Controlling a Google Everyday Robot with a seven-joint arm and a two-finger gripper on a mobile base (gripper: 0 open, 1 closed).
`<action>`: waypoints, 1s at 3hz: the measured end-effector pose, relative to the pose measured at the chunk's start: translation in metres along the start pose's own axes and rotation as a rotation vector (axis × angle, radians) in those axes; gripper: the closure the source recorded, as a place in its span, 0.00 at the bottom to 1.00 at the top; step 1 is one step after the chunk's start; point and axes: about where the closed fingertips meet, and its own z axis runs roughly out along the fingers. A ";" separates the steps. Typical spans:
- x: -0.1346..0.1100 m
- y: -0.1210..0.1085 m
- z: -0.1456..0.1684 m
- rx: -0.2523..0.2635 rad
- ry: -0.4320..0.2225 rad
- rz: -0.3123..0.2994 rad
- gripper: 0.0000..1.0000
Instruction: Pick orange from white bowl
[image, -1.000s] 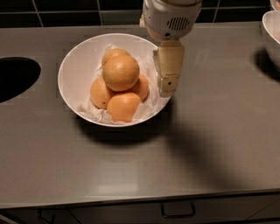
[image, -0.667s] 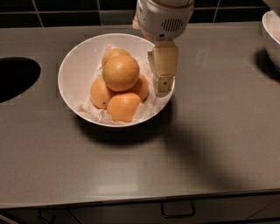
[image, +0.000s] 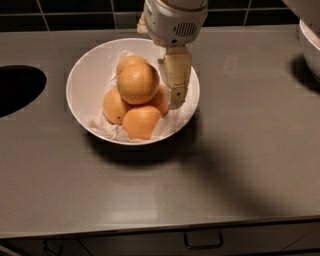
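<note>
The gripper (image: 174, 102) hangs at a slant from the white wrist housing (image: 175, 20), its beige tip over the white bowl (image: 82, 75) on the right-hand side, well above the paper lining. From this angle it shows as one narrow beige bar, but it is spread wide open. It grips nothing that can be seen.

Below it, to the left, sits the orange (image: 138, 83): the big pale one with dimpled skin, perched on top of the pile in the middle of the bowl. The gripper's left edge shows just beside the orange's right flank, but is higher up; in the picture the tip reaches lower than the orange's middle and ends next to a smaller fruit (image: 161, 100) tucked under it.

The bowl holds more of those deeper-orange fruits: one at the left (image: 116, 106), one at the front (image: 141, 121), and one peeking out behind the orange (image: 131, 61). Crumpled white paper (image: 107, 131) lines the bowl beneath them and shows along the front and left.

The bowl stands on a grey counter (image: 240, 150). Far left there is a dark rounded opening (image: 17, 90) in the counter; at the right edge, the rim of another white vessel (image: 311, 45), well apart from the bowl. Dark tiles (image: 75, 6) run along the back.
</note>
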 end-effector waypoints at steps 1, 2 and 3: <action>-0.003 -0.004 0.000 0.003 -0.005 -0.009 0.00; -0.007 -0.011 0.010 -0.018 -0.018 -0.028 0.00; -0.009 -0.017 0.024 -0.048 -0.032 -0.040 0.00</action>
